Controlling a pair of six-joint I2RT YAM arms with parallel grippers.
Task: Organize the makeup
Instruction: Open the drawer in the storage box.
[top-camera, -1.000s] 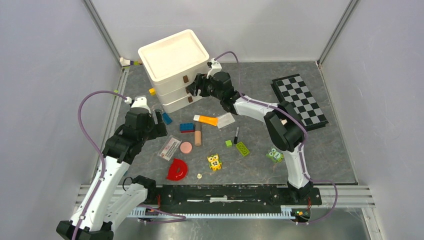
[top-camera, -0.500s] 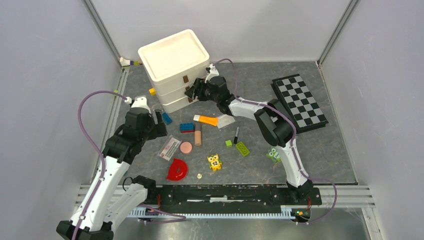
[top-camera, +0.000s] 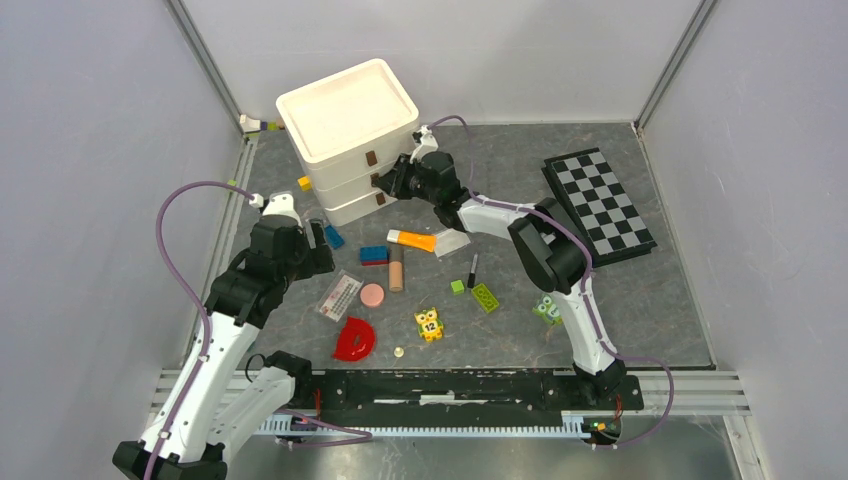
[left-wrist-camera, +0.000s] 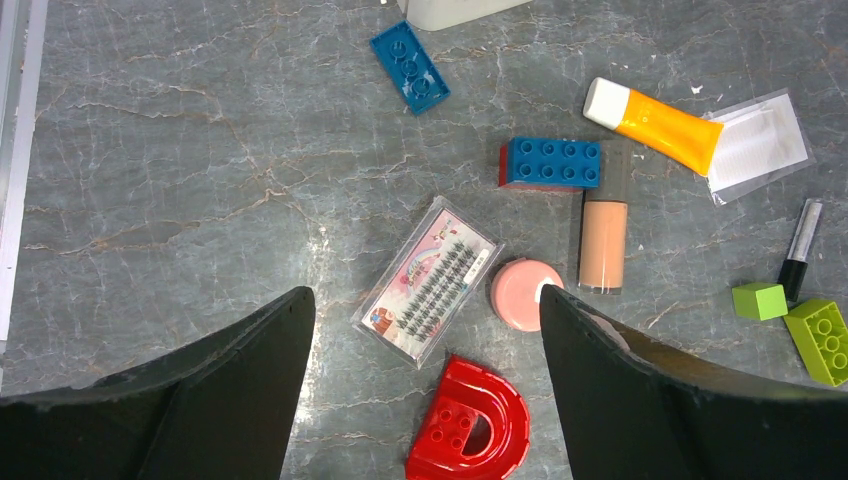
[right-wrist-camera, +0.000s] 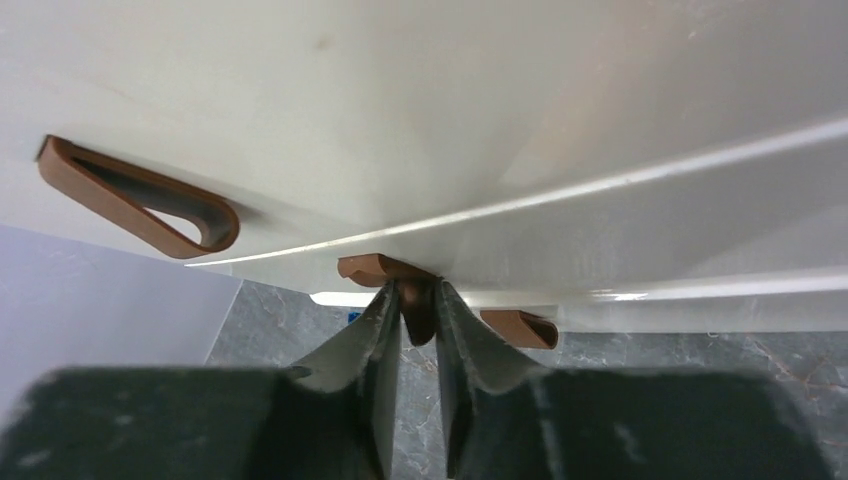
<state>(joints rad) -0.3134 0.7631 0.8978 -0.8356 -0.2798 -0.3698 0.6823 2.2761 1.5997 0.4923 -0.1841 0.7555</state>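
The makeup lies loose on the grey table: an orange tube (left-wrist-camera: 655, 122) with a white cap, a beige stick (left-wrist-camera: 603, 243), a pink disc (left-wrist-camera: 522, 293), a black pencil (left-wrist-camera: 798, 256), a clear packet (left-wrist-camera: 758, 143) and a lash packet (left-wrist-camera: 430, 281). My left gripper (left-wrist-camera: 425, 295) hangs open above the lash packet and the disc, holding nothing. My right gripper (right-wrist-camera: 418, 295) is shut on the brown handle (right-wrist-camera: 365, 268) of the middle drawer of the white drawer unit (top-camera: 345, 120). All three drawers look closed.
A checkerboard (top-camera: 598, 203) lies at the back right. Toy bricks (top-camera: 374, 254), owl blocks (top-camera: 429, 324) and a red half-ring (top-camera: 355, 340) are scattered among the makeup. The drawer unit stands at the back left near the wall.
My right gripper has shut on the middle drawer's handle. The left arm and the makeup have not moved.
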